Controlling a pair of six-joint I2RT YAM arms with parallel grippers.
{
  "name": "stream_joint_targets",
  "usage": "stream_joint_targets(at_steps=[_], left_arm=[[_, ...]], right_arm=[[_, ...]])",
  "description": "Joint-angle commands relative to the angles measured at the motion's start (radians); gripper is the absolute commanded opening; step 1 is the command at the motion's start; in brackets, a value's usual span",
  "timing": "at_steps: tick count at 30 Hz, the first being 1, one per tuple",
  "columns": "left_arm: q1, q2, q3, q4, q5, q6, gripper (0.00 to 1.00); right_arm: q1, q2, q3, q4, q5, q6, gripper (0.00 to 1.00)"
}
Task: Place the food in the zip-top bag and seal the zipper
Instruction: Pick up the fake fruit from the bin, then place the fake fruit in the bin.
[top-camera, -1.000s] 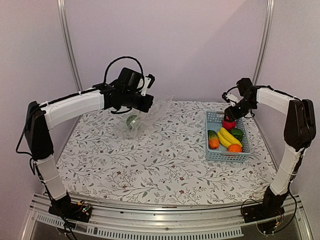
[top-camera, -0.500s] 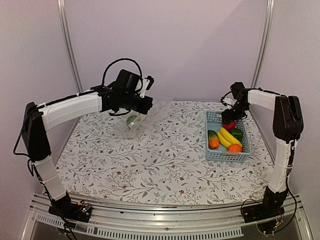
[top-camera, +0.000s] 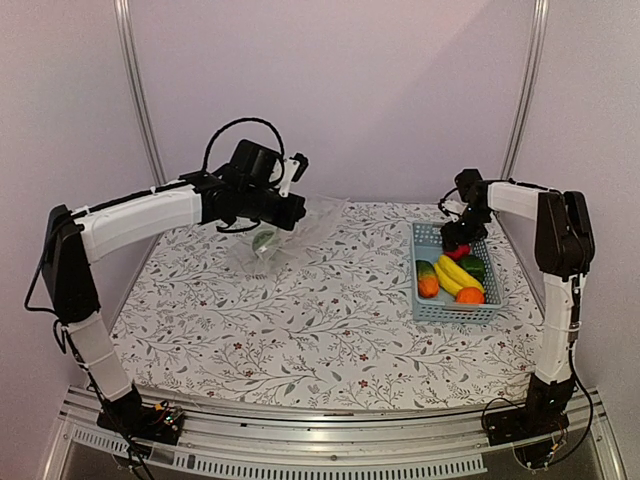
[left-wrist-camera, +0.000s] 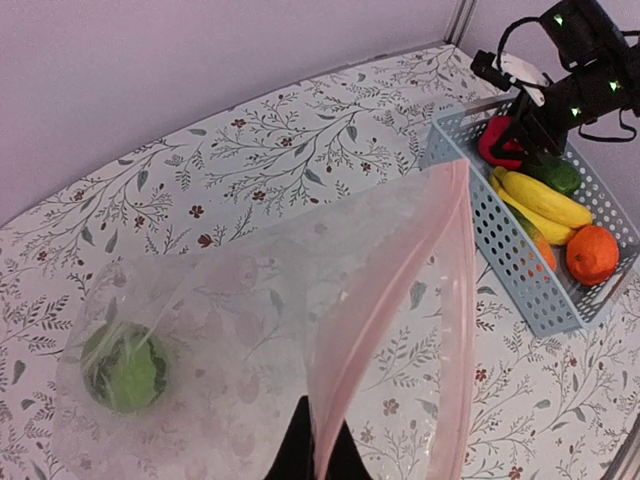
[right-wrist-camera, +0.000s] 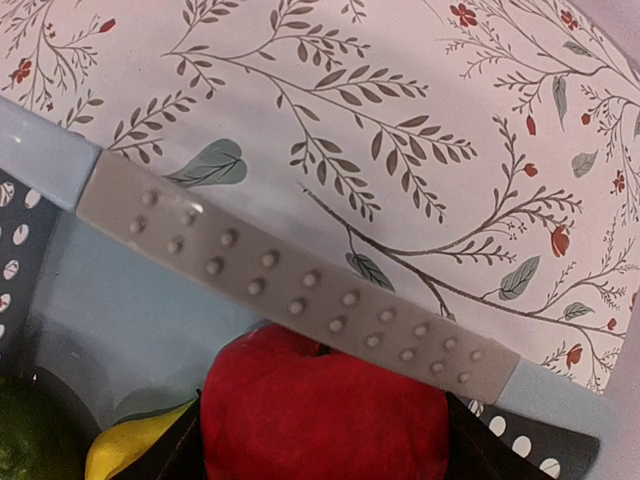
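The clear zip-top bag (top-camera: 290, 232) hangs tilted above the table's far left, and a green round food piece (left-wrist-camera: 125, 365) lies in its bottom. My left gripper (left-wrist-camera: 318, 455) is shut on the mouth edge, pinching the pink zipper (left-wrist-camera: 400, 290); the mouth gapes toward the basket. My right gripper (right-wrist-camera: 325, 440) reaches down into the light-blue basket (top-camera: 455, 312). Its fingers press both sides of the red apple (right-wrist-camera: 320, 410), which still sits in the far end of the basket.
Yellow bananas (top-camera: 458, 273), an orange (top-camera: 469, 296), a carrot-like piece (top-camera: 427, 282) and a dark green piece (top-camera: 473, 266) lie in the basket at the right. The basket's rim (right-wrist-camera: 40, 150) crosses just beyond the apple. Floral cloth covers the table.
The right arm has folded in over the basket's far end, and its jaws widened then narrowed onto the apple. The left arm with the bag has barely moved.
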Motion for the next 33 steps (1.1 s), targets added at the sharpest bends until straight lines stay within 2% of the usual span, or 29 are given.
stream_joint_targets(at_steps=[1,8,17,23,27,33], left_arm=[[0.007,-0.047,0.013,-0.018,0.006,0.008,0.0],[0.006,-0.062,-0.002,0.021,0.025,-0.049,0.0],[-0.018,-0.067,-0.019,0.06,0.027,-0.034,0.01],[-0.045,-0.003,0.074,-0.04,-0.018,-0.012,0.01],[-0.054,0.014,0.082,-0.017,-0.009,-0.044,0.01],[-0.068,0.017,0.11,0.032,0.014,-0.107,0.01]], right_arm=[[-0.006,-0.066,-0.006,-0.016,0.01,-0.011,0.58],[-0.007,-0.247,-0.081,-0.008,-0.065,-0.014,0.53],[0.012,-0.49,-0.173,-0.013,-0.399,-0.018,0.47],[0.108,-0.563,-0.157,0.0,-0.618,-0.016,0.44],[0.206,-0.567,-0.119,0.02,-0.713,-0.027,0.43],[0.285,-0.567,-0.019,0.017,-0.878,-0.016,0.42]])
